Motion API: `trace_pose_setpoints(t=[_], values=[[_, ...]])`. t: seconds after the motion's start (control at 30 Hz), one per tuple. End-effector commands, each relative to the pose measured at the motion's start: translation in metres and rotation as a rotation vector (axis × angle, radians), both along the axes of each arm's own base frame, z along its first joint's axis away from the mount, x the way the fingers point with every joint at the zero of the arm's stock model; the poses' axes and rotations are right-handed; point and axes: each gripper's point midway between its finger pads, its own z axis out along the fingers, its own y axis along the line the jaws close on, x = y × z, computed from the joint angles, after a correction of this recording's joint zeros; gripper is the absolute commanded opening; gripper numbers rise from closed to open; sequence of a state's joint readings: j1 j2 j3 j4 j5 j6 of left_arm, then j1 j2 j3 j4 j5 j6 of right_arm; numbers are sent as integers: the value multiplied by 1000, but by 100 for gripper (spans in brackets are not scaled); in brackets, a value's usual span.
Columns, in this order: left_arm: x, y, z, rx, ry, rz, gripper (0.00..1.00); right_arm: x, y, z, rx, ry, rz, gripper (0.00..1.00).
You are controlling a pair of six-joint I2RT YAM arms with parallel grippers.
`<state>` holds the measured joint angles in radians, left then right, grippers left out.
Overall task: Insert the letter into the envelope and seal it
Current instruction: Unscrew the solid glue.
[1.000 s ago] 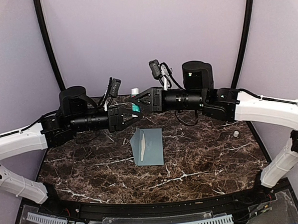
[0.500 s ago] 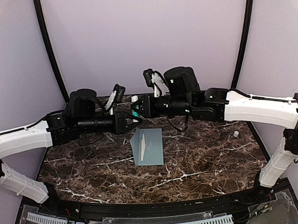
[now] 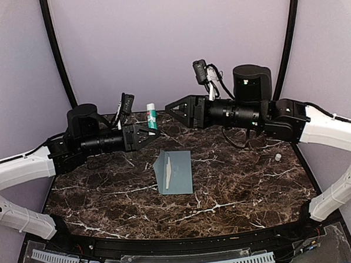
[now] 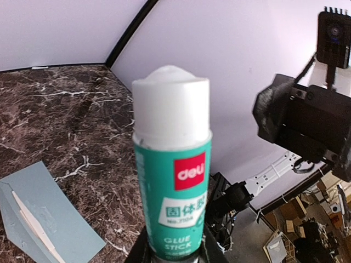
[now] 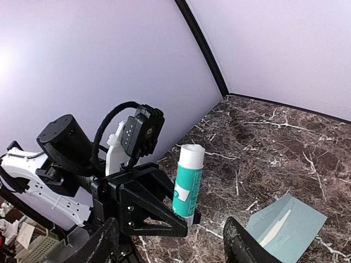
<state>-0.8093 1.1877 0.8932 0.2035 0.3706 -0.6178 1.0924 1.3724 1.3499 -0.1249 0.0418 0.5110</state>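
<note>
My left gripper (image 3: 154,131) is shut on the base of a teal glue stick (image 3: 152,116) and holds it upright above the back of the table. The left wrist view shows its white top and teal label (image 4: 173,164). My right gripper (image 3: 173,110) hangs open just right of the stick, not touching it; its fingers (image 5: 107,246) frame the glue stick (image 5: 188,183). The pale teal envelope (image 3: 176,171) lies flat mid-table, flap open, with the white letter (image 3: 167,173) showing as a narrow strip at its mouth.
A small white cap-like piece (image 3: 278,157) lies on the dark marble table (image 3: 237,187) at the right. Purple walls and black curved poles enclose the back and sides. Both arms stretch across the back half of the table.
The right gripper opened and pulled back to the right, off the glue stick's top. The left gripper drew slightly left with the stick still held.
</note>
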Motion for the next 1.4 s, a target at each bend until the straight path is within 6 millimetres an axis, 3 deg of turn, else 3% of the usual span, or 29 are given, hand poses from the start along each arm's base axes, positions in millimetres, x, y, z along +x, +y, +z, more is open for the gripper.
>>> trace_pose_setpoints(t=[0.0,0.17,0.33,0.67,0.83,1.27,1.37], values=[[-35,-2,41,-129,-118,-178,0,-14,-1,10,75,-36,149,67],[-75,-3,61,-207,-193,-402,0,-57,1,38,254,-99,463,80],[-98,-5,72,-227,-202,-536,0,-86,7,57,352,-106,667,78],[-119,-14,79,-249,-212,-629,0,-81,30,37,304,-23,663,71],[-119,-17,79,-254,-210,-635,0,-87,33,41,310,-29,698,59],[-106,-20,76,-228,-233,-556,0,-90,37,41,296,-34,711,11],[-95,-18,72,-187,-239,-481,0,-85,37,38,287,-31,681,7]])
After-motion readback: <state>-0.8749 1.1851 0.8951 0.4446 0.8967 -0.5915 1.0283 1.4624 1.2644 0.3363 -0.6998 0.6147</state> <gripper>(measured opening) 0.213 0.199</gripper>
